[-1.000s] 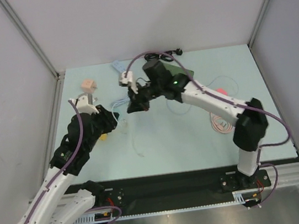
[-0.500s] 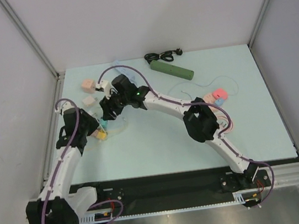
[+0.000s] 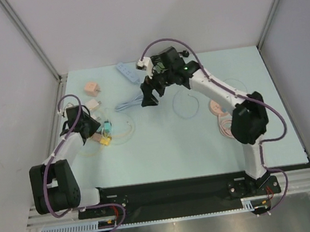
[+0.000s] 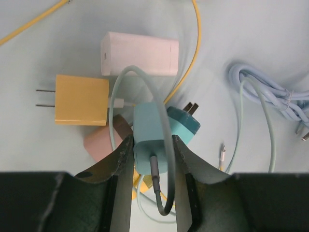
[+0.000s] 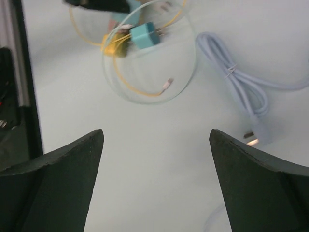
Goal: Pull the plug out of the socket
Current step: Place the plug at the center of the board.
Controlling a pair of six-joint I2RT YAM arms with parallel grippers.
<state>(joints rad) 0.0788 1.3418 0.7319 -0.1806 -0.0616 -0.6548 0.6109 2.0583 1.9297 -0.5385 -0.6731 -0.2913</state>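
Note:
A teal charger block (image 4: 147,130) lies at the left of the table among other adapters, and my left gripper (image 4: 151,142) is shut on its sides. A grey cable plug (image 4: 154,166) sits in the socket at the block's near end, its cord looping back over the top. From above, the left gripper (image 3: 100,127) and the teal block (image 3: 107,127) are beside the left wall. My right gripper (image 3: 148,99) hangs over the back middle, wide open and holding nothing (image 5: 155,133). The teal block (image 5: 143,35) shows far ahead of it.
A yellow adapter (image 4: 81,99), a white block (image 4: 140,53) and a pink block (image 4: 99,145) crowd the teal one. Thin yellow and clear cords loop around them. A bundled light-blue cable (image 3: 130,103) leads to a blue power strip (image 3: 127,72). Pink coiled cord (image 3: 226,126) lies right.
My right gripper has gone from shut to wide open and now hangs to the right of the adapter cluster. The left gripper keeps its hold on the teal block.

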